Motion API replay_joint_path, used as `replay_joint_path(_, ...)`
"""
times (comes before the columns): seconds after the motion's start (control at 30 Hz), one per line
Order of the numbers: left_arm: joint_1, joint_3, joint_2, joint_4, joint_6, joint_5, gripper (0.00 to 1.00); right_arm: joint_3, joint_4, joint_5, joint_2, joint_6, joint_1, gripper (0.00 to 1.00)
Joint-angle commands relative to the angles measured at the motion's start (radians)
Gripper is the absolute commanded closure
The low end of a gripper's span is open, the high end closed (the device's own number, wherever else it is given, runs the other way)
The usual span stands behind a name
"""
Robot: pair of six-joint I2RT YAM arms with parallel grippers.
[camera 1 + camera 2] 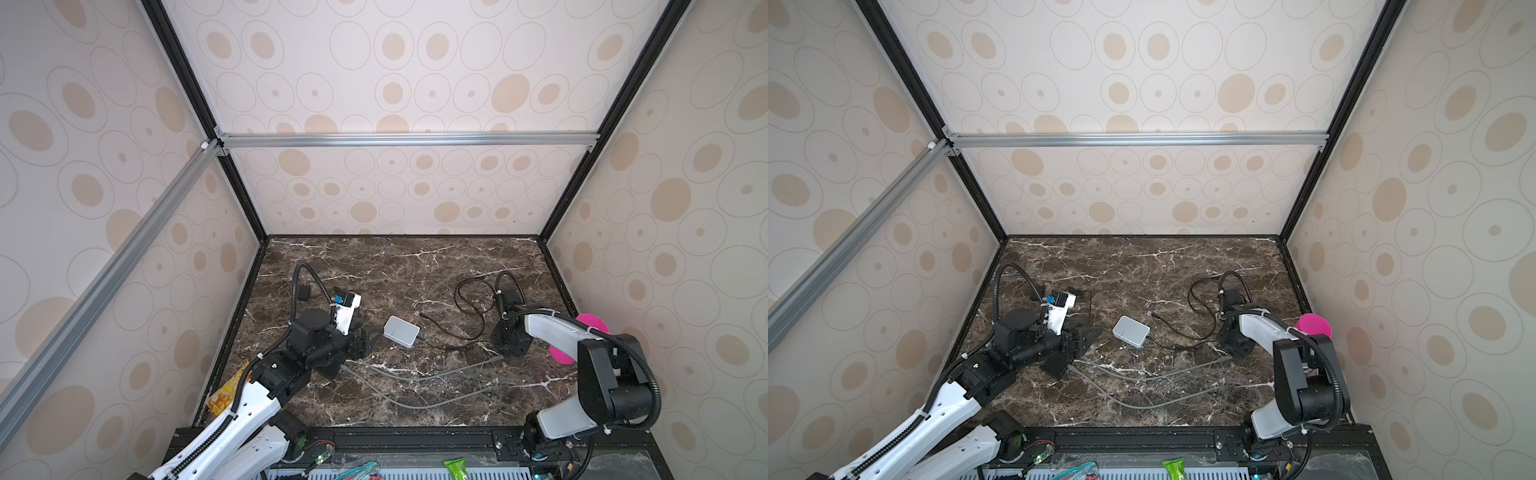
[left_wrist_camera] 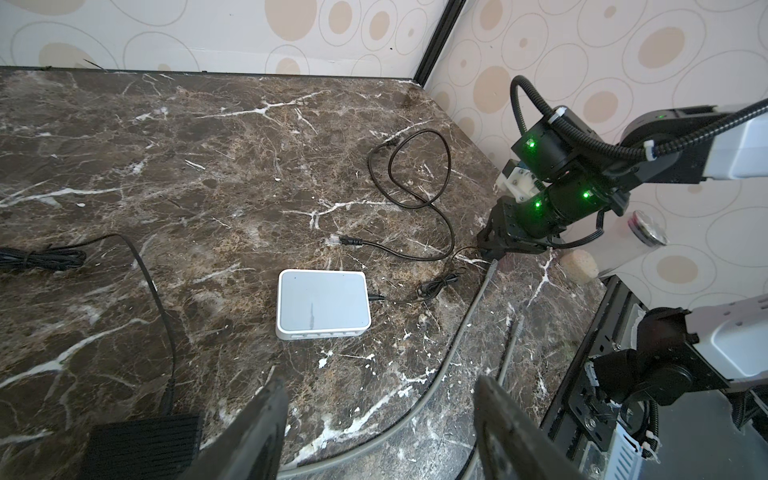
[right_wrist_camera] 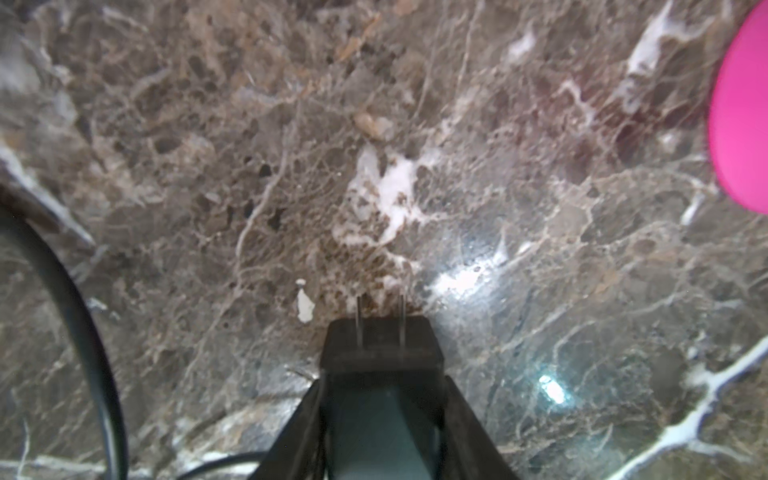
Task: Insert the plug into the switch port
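The white switch (image 1: pixel 401 331) (image 2: pixel 322 303) lies flat in the middle of the marble table, with its row of ports (image 2: pixel 320 333) facing my left gripper (image 2: pixel 379 382). That gripper hovers open just left of the switch, holding nothing. A thin black lead (image 2: pixel 432 286) is plugged into the switch's side. A clear network plug (image 2: pixel 334 240) (image 1: pixel 423 315) on a looped black cable lies free behind the switch. My right gripper (image 3: pixel 382 380) (image 1: pixel 509 347) is down at the table on the right, closing on a black two-pronged power plug (image 3: pixel 380 345).
A grey cable (image 1: pixel 415 378) curves across the front of the table, with one end near the right gripper. A second black adapter (image 2: pixel 145 440) and its bundled cord (image 2: pixel 41 257) lie at the left. A pink disc (image 1: pixel 590 328) sits by the right wall.
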Motion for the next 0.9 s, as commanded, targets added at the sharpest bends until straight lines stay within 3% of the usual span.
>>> replay_joint_path(0.0, 0.003, 0.0, -0.016, 0.01, 0.021, -0.003, 0.3, 0.013, -0.033, 0.05, -0.069, 0.028, 0.005, 0.6)
replay_joint_path(0.23, 0.004, -0.006, -0.01, 0.02, 0.013, 0.007, 0.3, 0.123, -0.098, 0.187, -0.189, 0.01, 0.161, 0.66)
replay_joint_path(0.43, 0.003, -0.01, -0.001, 0.027, 0.008, 0.006, 0.3, 0.256, -0.046, 0.186, -0.155, -0.013, 0.351, 0.66)
replay_joint_path(0.7, 0.003, -0.009, -0.01, 0.027, 0.006, 0.006, 0.29, 0.553, 0.194, -0.004, 0.217, -0.15, 0.429, 0.66)
replay_joint_path(0.87, 0.004, -0.01, -0.021, 0.023, 0.008, -0.009, 0.28, 0.855, 0.186, -0.088, 0.486, -0.183, 0.43, 0.66)
